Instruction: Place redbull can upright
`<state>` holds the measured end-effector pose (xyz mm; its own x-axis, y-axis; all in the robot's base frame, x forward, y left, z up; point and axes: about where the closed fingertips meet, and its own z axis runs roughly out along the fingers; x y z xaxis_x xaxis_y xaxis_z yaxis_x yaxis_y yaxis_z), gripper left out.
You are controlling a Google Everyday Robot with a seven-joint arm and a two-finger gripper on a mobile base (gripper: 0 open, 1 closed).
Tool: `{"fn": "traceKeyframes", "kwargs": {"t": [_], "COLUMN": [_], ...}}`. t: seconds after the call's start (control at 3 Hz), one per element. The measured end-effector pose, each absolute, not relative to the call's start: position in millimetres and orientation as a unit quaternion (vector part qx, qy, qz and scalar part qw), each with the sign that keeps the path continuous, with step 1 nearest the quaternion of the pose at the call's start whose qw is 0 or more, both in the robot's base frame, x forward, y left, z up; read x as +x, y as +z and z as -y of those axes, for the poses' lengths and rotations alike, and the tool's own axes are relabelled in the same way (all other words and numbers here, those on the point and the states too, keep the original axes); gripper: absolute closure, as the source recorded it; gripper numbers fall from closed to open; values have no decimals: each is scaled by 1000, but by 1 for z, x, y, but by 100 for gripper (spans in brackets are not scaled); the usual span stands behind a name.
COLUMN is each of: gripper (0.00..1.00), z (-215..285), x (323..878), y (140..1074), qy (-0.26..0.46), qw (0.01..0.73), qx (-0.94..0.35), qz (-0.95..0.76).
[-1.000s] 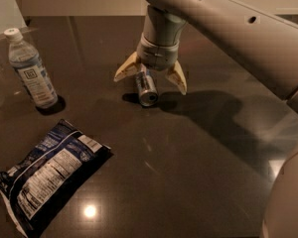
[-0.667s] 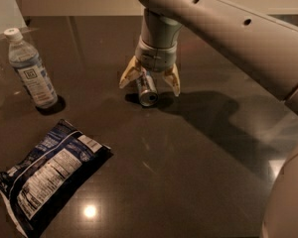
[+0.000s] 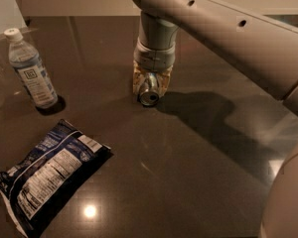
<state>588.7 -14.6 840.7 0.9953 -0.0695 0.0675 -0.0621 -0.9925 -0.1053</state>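
The redbull can (image 3: 149, 94) lies on its side on the dark table (image 3: 198, 172), its shiny silver end facing the camera. My gripper (image 3: 150, 86) comes straight down from above, near the middle of the table's far half. Its yellowish fingers (image 3: 137, 85) are closing on both sides of the can. The can's blue and silver body is mostly hidden behind the fingers and the wrist.
A clear plastic water bottle (image 3: 32, 71) with a white cap stands upright at the left. A dark blue snack bag (image 3: 45, 176) lies flat at the front left. My large grey arm (image 3: 228, 38) spans the upper right and casts a shadow beside the can.
The fingers, spread wide on either side of the can a second ago, have closed in on it. The can has stayed lying in the same spot.
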Motion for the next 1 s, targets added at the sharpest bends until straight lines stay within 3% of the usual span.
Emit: {"fn": "traceKeyframes", "kwargs": {"t": [0.33,0.67,1.0], "gripper": [87,100,100], "z": [16,12,7], "x": [588,588,585], "y": [854,887,920], "qy": [-15,19,61], "qw": [74,132,192], "qx": [-995,-981,-952], "qz": [-65,-140,-232]}}
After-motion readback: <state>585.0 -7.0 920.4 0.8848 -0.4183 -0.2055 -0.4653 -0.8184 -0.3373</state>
